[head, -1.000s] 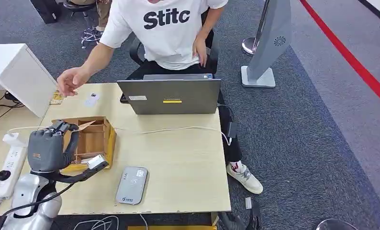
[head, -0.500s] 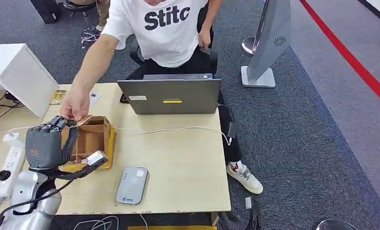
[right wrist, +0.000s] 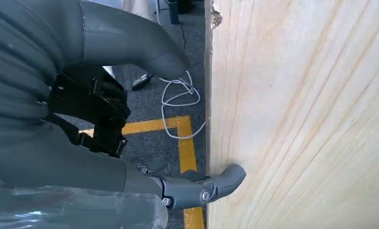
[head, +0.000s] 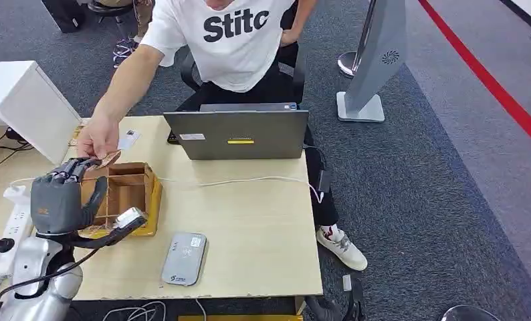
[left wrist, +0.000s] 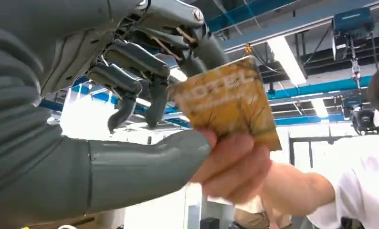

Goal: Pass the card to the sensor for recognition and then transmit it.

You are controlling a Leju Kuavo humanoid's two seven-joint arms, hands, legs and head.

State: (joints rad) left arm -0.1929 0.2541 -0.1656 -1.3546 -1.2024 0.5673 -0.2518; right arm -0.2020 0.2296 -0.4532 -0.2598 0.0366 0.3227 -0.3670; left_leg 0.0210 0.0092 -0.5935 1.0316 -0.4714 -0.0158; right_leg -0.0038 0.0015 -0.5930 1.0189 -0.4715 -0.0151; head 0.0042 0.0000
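Handing over the card (left wrist: pixel 228 102), the left hand (head: pixel 61 200) is needing loosened fingers (left wrist: pixel 130 55) (person's hand (head: pixel 99 138) at twelve o'clock is pinching it); right-hand fingers: cannot tell.

Card (head: pixel 109 159) between person's hand (head: pixel 97 138), robot hand (head: pixel 61 197)

table (head: pixel 249 221): pale smooth wood grain | card (left wrist: pixel 228 98): glossy gold | left hand (head: pixel 59 200): matt grey plastic | floor (head: pixel 437 167): grey carpet

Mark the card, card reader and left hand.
card (left wrist: pixel 226 98), left wrist view, middle of its printed face.
card reader (head: pixel 184 258), head view, centre of its top.
left hand (head: pixel 59 200), head view, back of the hand.
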